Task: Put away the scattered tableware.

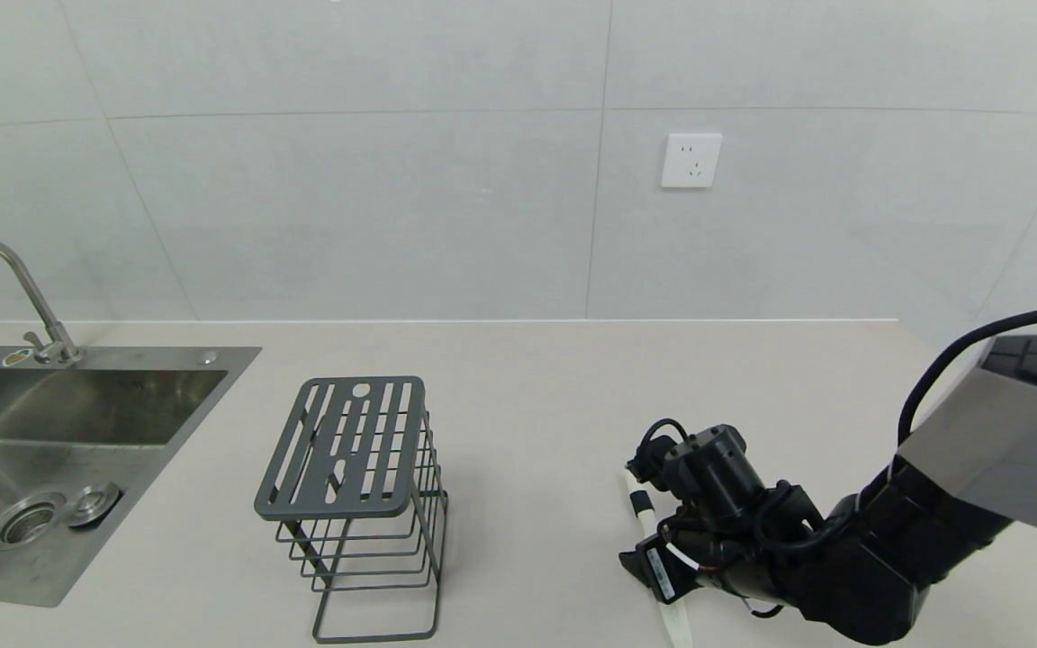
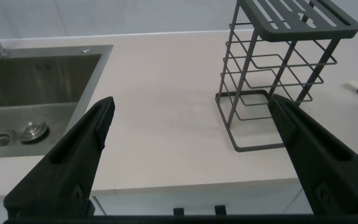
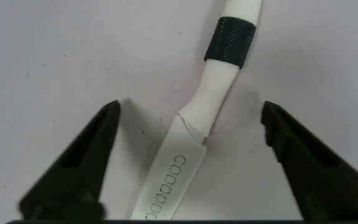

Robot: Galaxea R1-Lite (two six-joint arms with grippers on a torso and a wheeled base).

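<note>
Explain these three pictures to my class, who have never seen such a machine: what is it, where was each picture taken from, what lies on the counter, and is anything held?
This is a two-armed robot at a kitchen counter. The wide picture comes from a camera on its head. The other two come from cameras on its wrists, each looking out between that arm's two black fingers. On the counter stand a dark wire rack and, to the robot's left, a steel sink with a faucet. A white knife with a black band lies flat near the right arm. The right gripper is open, one finger on each side of the knife, not closed on it. The left gripper is open and empty. Nothing is held.
</note>
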